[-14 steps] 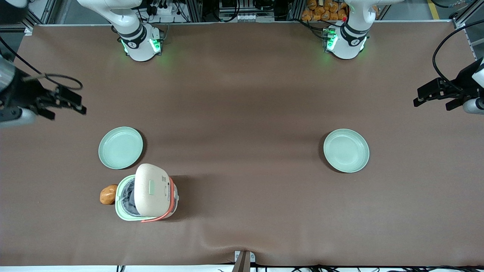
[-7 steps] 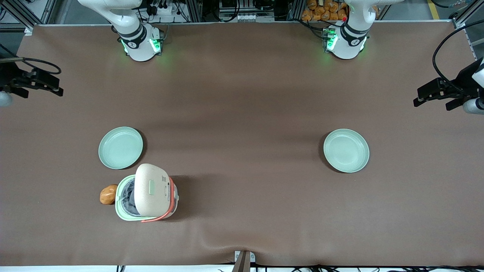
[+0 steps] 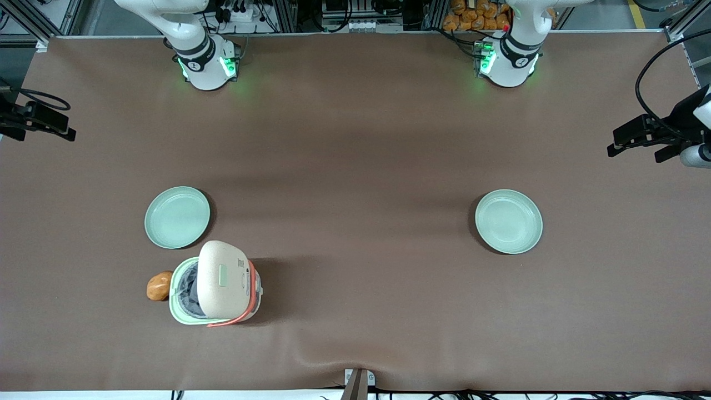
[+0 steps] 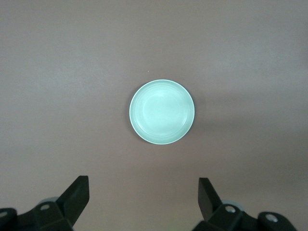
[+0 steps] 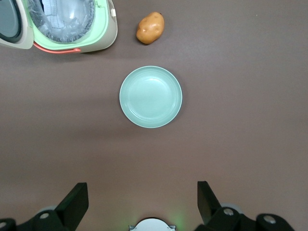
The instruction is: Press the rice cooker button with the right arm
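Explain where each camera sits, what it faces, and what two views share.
Front view: high above the table, looking down on the open rice cooker; gripper at the edge.
Left wrist view: looks down on a plate.
Right wrist view: looks down past open jaws.
Front and right wrist share the cooker, potato and plate.

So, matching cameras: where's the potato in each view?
Front view: potato beside the rice cooker, toward the working arm's end.
Right wrist view: potato beside the rice cooker.
Left wrist view: not in it.
Shared landmark: the rice cooker. The open end effector hangs over the working arm's table edge.
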